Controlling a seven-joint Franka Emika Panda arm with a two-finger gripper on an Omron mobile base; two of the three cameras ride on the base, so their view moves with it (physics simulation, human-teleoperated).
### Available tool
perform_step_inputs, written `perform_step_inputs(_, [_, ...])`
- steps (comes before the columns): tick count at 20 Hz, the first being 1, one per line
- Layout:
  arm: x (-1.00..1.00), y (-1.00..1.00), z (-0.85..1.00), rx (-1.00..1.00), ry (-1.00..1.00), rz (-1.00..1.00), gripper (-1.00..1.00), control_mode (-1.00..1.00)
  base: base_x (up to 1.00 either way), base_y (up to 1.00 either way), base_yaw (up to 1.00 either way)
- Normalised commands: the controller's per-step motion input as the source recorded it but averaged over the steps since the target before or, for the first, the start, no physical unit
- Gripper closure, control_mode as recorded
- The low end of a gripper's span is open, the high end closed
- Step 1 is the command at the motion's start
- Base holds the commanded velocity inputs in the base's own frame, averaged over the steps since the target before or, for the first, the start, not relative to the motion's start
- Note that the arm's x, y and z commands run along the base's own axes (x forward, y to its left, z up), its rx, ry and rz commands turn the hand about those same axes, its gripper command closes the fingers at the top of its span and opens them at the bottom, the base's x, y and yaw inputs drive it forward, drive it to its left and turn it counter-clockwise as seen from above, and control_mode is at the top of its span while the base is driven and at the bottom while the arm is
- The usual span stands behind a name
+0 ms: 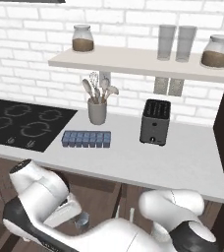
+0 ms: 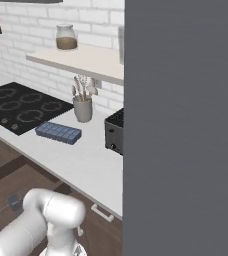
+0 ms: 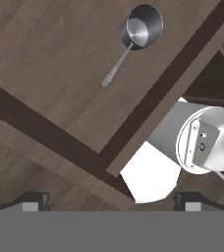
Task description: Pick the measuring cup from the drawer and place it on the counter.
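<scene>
Over on the left, the black stovetop [image 1: 23, 125] sits flush in the long pale grey-white counter [image 1: 133, 162], with a white brick wall behind. Moving right along the counter: a blue ice-cube tray [image 1: 86, 139] lies flat, just behind it a grey crock of spoons and a whisk [image 1: 98, 106] stands upright, and further right a dark grey two-slot toaster [image 1: 155, 122]. Above, a pale shelf board [image 1: 138, 61] carries a glass jar of brown stuff [image 1: 82, 39], two tall clear glasses [image 1: 177, 43] side by side, and a second jar [image 1: 216, 51] at the far right. Below the counter, dark brown cabinet fronts.

Now down at the hand: the wide dark brown wooden drawer [image 3: 60, 64] is pulled open, its bare wooden floor in plain sight. The small shiny grey metal measuring cup [image 3: 142, 28] lies on that floor, bowl out in the open, its thin straight handle running toward the lower left in the hand view. The gripper [image 3: 111, 199] hangs above the drawer's front edge, fingers spread wide apart, holding nothing, touching nothing, well clear of the cup.
</scene>
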Motion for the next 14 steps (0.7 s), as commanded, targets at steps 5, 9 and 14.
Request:
perform_step_inputs(5, [0.13,-0.36,-0.51,0.13,0.00,-0.55,-1.00,-1.00,0.00,0.00,0.00])
perform_step_inputs(9, [0.18,-0.11,-0.25,0.03,0.00,-0.44,-1.00,-1.00,0.00,0.00,0.00])
perform_step_inputs(14, [0.41,0.00,-0.17,-0.02,0.00,-0.15,-1.00,-1.00,0.00,0.00,0.00])
